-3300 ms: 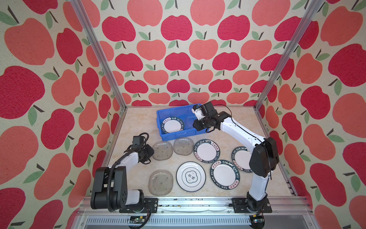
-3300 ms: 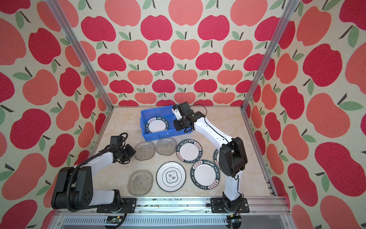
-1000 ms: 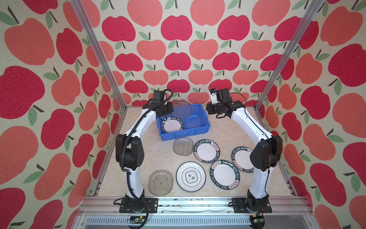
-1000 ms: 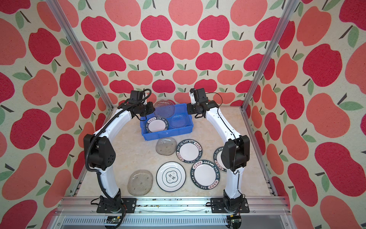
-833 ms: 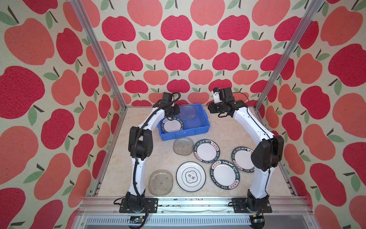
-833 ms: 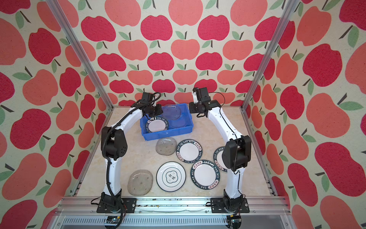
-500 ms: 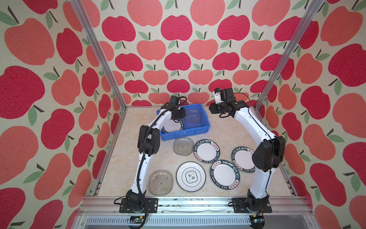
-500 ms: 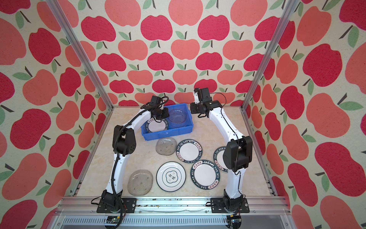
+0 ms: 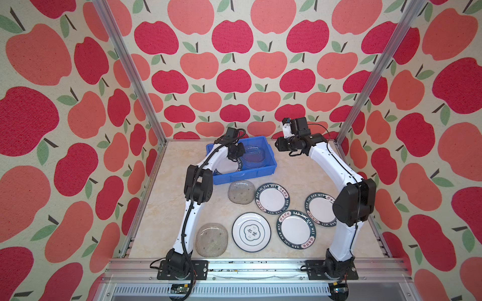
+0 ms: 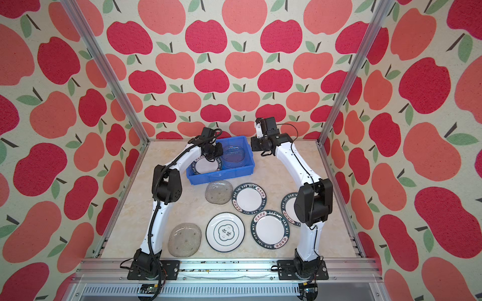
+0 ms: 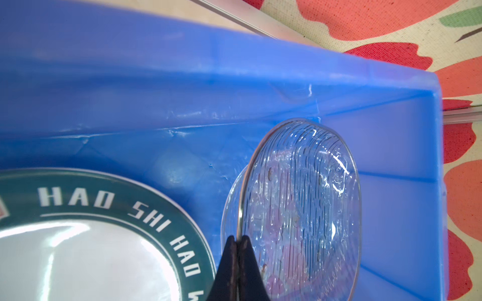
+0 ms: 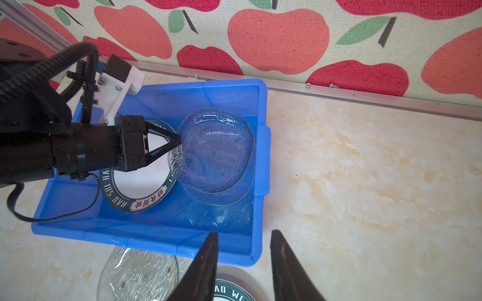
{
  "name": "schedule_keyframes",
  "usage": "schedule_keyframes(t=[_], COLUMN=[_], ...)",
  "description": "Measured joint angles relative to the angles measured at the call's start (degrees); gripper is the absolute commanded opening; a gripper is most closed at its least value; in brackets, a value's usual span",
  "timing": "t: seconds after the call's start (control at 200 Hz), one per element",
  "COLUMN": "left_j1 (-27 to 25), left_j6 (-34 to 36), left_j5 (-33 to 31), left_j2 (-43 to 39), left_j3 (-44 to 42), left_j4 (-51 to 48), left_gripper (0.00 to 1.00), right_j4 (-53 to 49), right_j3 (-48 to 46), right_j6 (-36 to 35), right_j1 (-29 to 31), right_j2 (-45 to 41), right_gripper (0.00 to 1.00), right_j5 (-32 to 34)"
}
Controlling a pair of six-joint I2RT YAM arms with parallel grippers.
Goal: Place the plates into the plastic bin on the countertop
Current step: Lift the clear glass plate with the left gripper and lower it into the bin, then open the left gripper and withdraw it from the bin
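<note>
**Though two plates are binned and a third is in hand, six are left**

Well short of both claws, nearest the front rail, lie a translucent grey rounded-square glass plate (image 9: pixel 211 239), a round white plate with a central emblem (image 9: pixel 251 232) and a round white plate with a dark-green lettered rim (image 9: pixel 296 229). Further back sit a second lettered plate (image 9: pixel 319 208), a third lettered plate (image 9: pixel 272 198) and a second grey glass plate (image 9: pixel 241 192). All six are loose on the beige marble-patterned countertop (image 12: pixel 365 182).

The right claw (image 12: pixel 242 232) hovers near the end of the bright blue rectangular plastic bin (image 9: pixel 245 175), jaws partly apart and empty.

In the bin, a fourth lettered plate (image 12: pixel 135 182) lies flat under the left claw (image 12: pixel 178 139). A binned glass plate (image 12: pixel 224 198) lies just past its tips.

The left claw is pinched tight on the rim of the held glass plate (image 12: pixel 216 153), which tilts over the binned one. Whether they touch, can't tell. Roughly a third done, I'd say.
</note>
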Motion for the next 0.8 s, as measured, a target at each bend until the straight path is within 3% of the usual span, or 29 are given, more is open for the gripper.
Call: schedule_keyframes(t=[0.08, 0.19, 0.29, 0.315, 0.39, 0.455, 0.8], left_j1=[-0.4, -0.7, -1.0, -1.1, -1.1, -1.1, -0.8], left_j6=[-1.1, -2.4, -3.1, -3.1, -3.0, -2.6, 3.6], left_j5=[0.0, 0.0, -0.1, -0.2, -0.5, -0.8, -7.0], left_j2=[0.3, 0.6, 0.6, 0.6, 0.6, 0.6, -7.3], left_j3=[0.0, -0.1, -0.8, -1.1, -1.7, -1.7, -2.2], left_j4=[0.0, 0.0, 0.3, 0.3, 0.4, 0.4, -2.2], left_gripper=[0.19, 0.28, 0.47, 0.58, 0.72, 1.00, 0.99], right_j4=[0.2, 0.4, 0.6, 0.7, 0.8, 0.8, 0.7], right_j3=[-0.6, -1.1, -1.5, -1.5, -1.6, -1.6, -1.6], right_j6=[0.0, 0.0, 0.0, 0.0, 0.0, 0.0, 0.0], right_j1=[0.0, 0.0, 0.0, 0.0, 0.0, 0.0, 0.1], right_j2=[-0.2, -0.5, -0.9, -1.0, -1.3, -1.6, -2.7], right_gripper=[0.38, 0.39, 0.39, 0.39, 0.40, 0.40, 0.40], right_j5=[-0.1, -0.1, -0.2, -0.4, -0.6, -0.6, -1.0])
